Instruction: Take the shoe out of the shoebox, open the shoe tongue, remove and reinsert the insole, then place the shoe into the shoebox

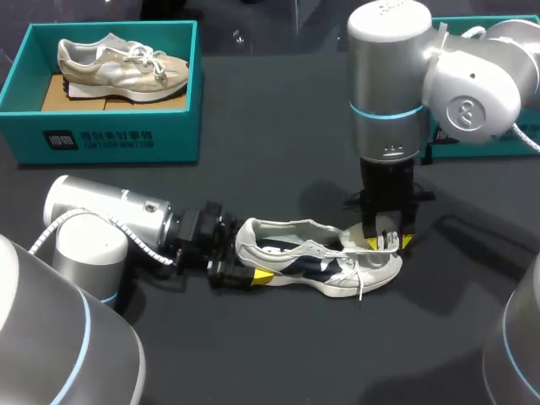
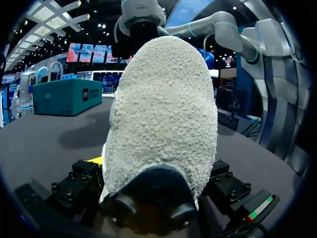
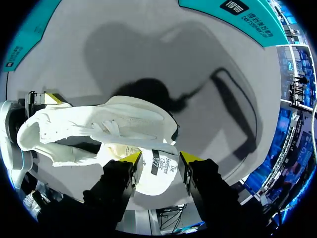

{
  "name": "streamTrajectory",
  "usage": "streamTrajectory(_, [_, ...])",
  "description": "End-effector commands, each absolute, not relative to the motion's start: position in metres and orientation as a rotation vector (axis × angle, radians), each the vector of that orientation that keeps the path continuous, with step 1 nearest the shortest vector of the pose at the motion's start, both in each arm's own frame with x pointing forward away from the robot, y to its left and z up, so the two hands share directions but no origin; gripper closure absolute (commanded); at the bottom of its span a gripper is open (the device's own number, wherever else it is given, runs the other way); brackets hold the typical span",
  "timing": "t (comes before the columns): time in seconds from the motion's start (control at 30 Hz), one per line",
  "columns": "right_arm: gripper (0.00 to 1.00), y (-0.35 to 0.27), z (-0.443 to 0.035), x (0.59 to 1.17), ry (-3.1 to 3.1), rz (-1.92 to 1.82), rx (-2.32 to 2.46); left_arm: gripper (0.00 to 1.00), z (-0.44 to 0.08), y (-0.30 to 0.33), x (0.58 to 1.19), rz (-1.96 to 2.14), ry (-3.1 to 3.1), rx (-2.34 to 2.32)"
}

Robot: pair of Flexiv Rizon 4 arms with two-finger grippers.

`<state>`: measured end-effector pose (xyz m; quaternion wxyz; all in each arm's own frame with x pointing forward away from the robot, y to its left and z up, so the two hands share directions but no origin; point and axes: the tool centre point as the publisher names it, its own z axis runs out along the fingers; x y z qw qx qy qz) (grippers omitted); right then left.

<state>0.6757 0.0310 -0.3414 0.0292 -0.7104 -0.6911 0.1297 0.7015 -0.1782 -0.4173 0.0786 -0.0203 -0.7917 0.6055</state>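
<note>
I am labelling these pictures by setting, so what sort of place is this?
Likely a robot demonstration or test bench: a dark table, a teal shoebox on it, and the left gripper and right gripper holding a white sneaker.

Soft overhead light falls evenly on the dark bench [image 1: 278,110]. The right arm [image 1: 386,84] carries a pale sheen on its silver shell, and its broad, soft-edged shadow [image 3: 143,49] lies beyond the shoe [image 3: 89,124]. A thin dark shadow hugs the shoe's sole.

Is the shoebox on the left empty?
No, a beige shoe lies inside the shoebox.
</note>
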Motion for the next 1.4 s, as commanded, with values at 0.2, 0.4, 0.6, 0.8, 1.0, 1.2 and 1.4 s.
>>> streamTrajectory(0.2, [0.5, 0.028, -0.344, 0.678, -2.108, 0.487, -2.201, 1.0, -0.419, -0.179, 0.701, 1.81, -2.371, -0.061])
streamTrajectory(0.4, [0.4, 0.03, -0.324, 0.676, -2.147, 0.537, -2.218, 1.0, -0.419, -0.179, 0.701, 1.81, -2.371, -0.061])
streamTrajectory(0.6, [0.38, 0.032, -0.283, 0.675, -2.249, 0.572, -2.233, 1.0, -0.419, -0.179, 0.701, 1.81, -2.371, -0.061])
streamTrajectory(0.8, [0.38, 0.045, -0.236, 0.675, -2.416, 0.617, -2.177, 1.0, -0.419, -0.179, 0.701, 1.81, -2.371, -0.061])
streamTrajectory(1.0, [0.49, 0.069, -0.2, 0.683, -2.617, 0.698, -1.997, 1.0, -0.419, -0.179, 0.701, 1.81, -2.371, -0.061])
streamTrajectory(1.2, [0.96, 0.093, -0.174, 0.689, -2.846, 0.707, -1.734, 1.0, -0.419, -0.179, 0.701, 1.81, -2.371, -0.061])
streamTrajectory(1.4, [1.0, 0.117, -0.161, 0.691, -3.09, 0.64, -1.39, 1.0, -0.419, -0.179, 0.701, 1.81, -2.371, -0.061])
